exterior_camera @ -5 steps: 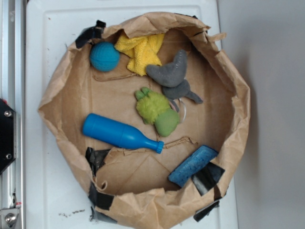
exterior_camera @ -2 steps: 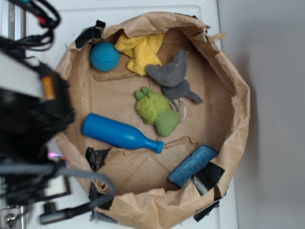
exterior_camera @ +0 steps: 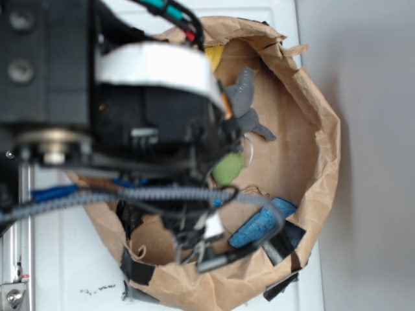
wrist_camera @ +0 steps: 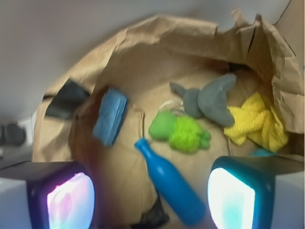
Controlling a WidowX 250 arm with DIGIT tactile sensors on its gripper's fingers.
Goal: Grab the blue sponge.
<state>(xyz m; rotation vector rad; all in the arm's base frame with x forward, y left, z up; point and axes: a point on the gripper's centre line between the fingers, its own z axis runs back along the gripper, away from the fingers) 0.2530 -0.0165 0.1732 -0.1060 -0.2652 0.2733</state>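
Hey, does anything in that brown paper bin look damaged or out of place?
The crumpled brown paper bin is torn and ragged along its rim, patched with black tape. The flat blue sponge leans tilted against the wall. Nothing looks spilled.

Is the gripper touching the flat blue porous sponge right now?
Apart. In the wrist view the open gripper sits well short of the flat blue porous sponge, with bare brown paper between them.

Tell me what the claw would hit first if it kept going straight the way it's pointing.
Probably the blue bottle, lying between the open claw's fingers; the blue sponge sits off to the left. Depth is unclear.
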